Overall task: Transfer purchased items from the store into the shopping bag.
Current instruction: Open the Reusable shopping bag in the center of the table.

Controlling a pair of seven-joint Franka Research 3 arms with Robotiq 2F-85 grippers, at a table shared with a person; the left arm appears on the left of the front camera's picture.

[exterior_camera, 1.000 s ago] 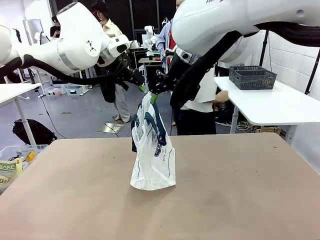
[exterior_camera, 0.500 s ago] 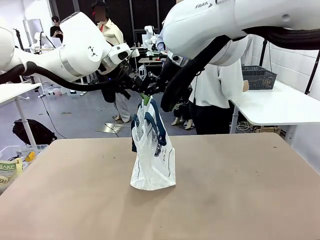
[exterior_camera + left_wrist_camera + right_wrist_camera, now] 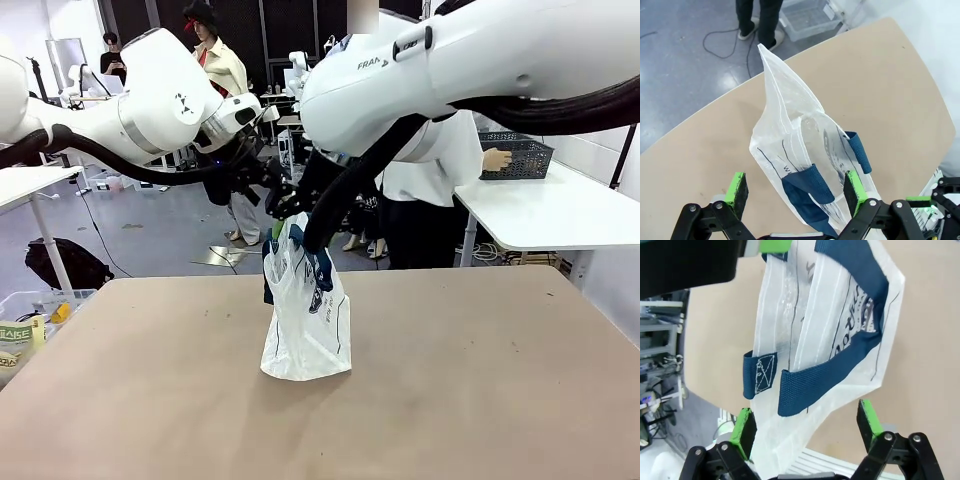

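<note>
The shopping bag (image 3: 305, 315), whitish crinkly plastic with navy strap handles, stands upright on the tan table (image 3: 480, 380). Both arms meet just above its top. My left gripper (image 3: 274, 208) comes in from the left and my right gripper (image 3: 306, 212) from the right. In the left wrist view the left gripper (image 3: 795, 187) is open, its green pads (image 3: 737, 187) astride the bag's top (image 3: 790, 140) and a navy handle (image 3: 812, 182). In the right wrist view the right gripper (image 3: 805, 422) is open too, with the bag's edge and handles (image 3: 800, 387) between its fingers, apart from the pads.
A person stands beyond the far edge, one hand (image 3: 493, 158) at a dark grey lattice basket (image 3: 520, 155) on a white side table (image 3: 540, 215) at the right. A clear bin (image 3: 25, 315) sits on the floor at the left.
Both grippers have come down from above onto the bag's top. The person has stepped right and reached to the grey basket. The bag has not moved.
</note>
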